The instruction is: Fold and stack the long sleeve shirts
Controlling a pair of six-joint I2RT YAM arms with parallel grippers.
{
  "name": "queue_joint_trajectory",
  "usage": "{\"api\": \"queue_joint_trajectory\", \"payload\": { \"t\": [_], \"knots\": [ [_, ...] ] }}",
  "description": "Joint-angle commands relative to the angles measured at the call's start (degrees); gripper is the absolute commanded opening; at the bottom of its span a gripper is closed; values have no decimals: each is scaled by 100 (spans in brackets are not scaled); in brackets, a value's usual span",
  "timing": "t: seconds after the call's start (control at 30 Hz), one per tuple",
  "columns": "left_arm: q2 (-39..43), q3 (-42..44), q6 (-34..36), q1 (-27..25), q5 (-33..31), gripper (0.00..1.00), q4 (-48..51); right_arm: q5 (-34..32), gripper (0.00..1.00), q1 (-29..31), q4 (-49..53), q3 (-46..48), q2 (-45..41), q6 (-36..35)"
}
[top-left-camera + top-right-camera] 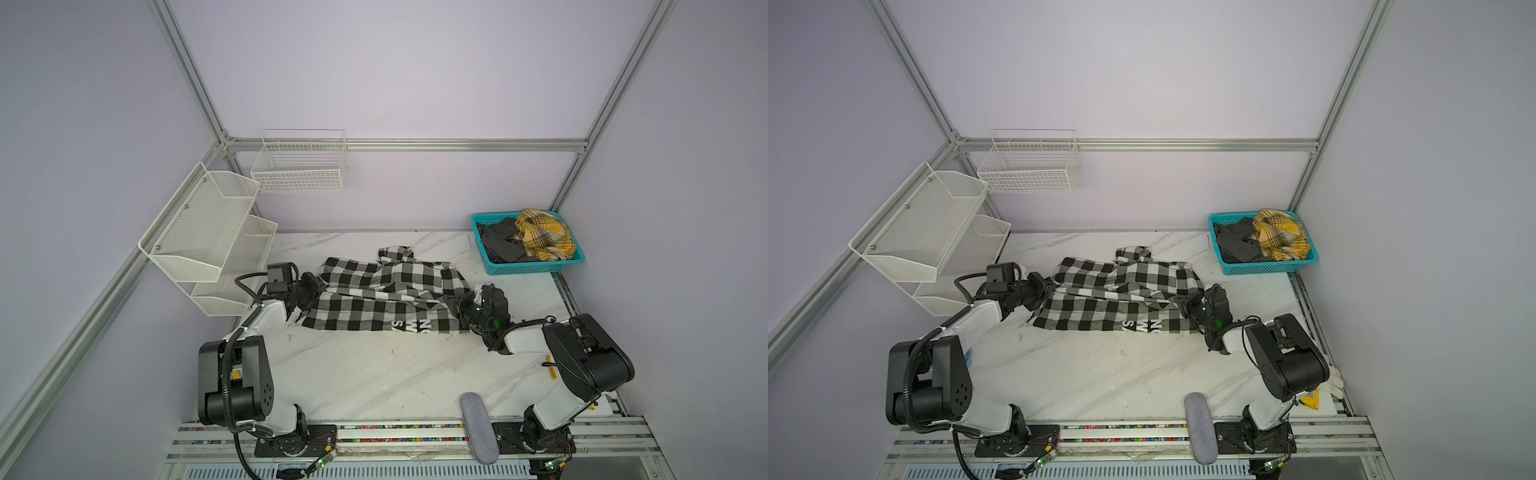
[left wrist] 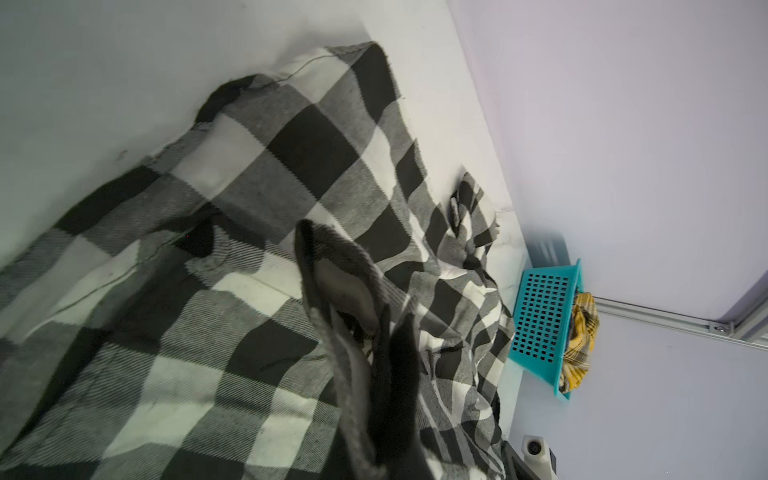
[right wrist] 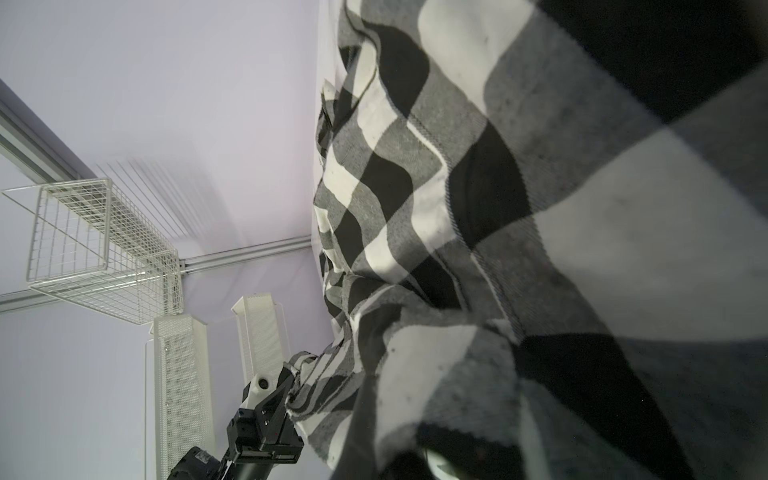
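Note:
The black-and-white check long sleeve shirt [image 1: 386, 291] [image 1: 1121, 291] lies crumpled across the middle of the marble table [image 1: 374, 374], white lettering along its near edge. My left gripper [image 1: 313, 286] [image 1: 1048, 286] is shut on its left edge, where the cloth [image 2: 249, 208] bunches over the jaws. My right gripper [image 1: 455, 303] [image 1: 1187, 305] is shut on the right edge; the check cloth [image 3: 540, 208] drapes over the fingers and hides them. The right wrist view shows the left gripper [image 3: 286, 390] pinching the far end. A yellow plaid shirt [image 1: 540, 235] and a dark grey shirt [image 1: 500, 241] sit in the basket.
A teal basket [image 1: 536, 270] [image 1: 1266, 268] [image 2: 540, 320] stands at the back right corner. A white mesh shelf [image 1: 199, 237] and a wire basket [image 1: 299, 166] hang on the left and back walls. A grey padded bar [image 1: 478, 428] lies over the front rail.

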State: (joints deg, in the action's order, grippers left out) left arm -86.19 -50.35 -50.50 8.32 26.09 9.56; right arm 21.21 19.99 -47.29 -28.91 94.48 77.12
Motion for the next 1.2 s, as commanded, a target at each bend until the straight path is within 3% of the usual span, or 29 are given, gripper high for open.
{"api": "queue_joint_trajectory", "payload": {
  "t": [0.0, 0.47, 0.5, 0.57, 0.63, 0.77, 0.87, 0.93, 1.0, 1.17],
  "knots": [
    [-52, 318, 474, 95, -104, 0, 28, -240, 0, 45, -287, 207, 90, 74],
    [-273, 602, 394, 263, -863, 2, 102, -411, 0, 616, -127, 118, 367, -247],
    [-295, 597, 401, 261, -868, 13, 145, -407, 6, 616, -31, 142, 288, -265],
    [-366, 638, 369, 267, -853, 43, 254, -446, 37, 620, 263, 244, -46, -356],
    [-353, 700, 315, 265, -872, 51, 356, -444, 57, 617, 873, 271, -462, -506],
    [301, 665, 159, 277, -1507, 54, 1207, -407, 74, 614, 2773, 84, -1615, -1096],
    [1467, 572, 9, 242, -2433, 61, 1898, -518, 75, 615, 4722, -525, -2332, -1815],
    [1841, 377, -4, 123, -2679, 61, 2133, -766, 66, 613, 5800, -1086, -2412, -2462],
    [1699, -6, 14, -99, -2635, 57, 2430, -928, 55, 621, 6579, -1683, -2100, -3057],
    [409, -594, -66, -784, -2082, 40, 2094, -1229, 43, 629, 7137, -3182, -552, -4131]
  ]
}}
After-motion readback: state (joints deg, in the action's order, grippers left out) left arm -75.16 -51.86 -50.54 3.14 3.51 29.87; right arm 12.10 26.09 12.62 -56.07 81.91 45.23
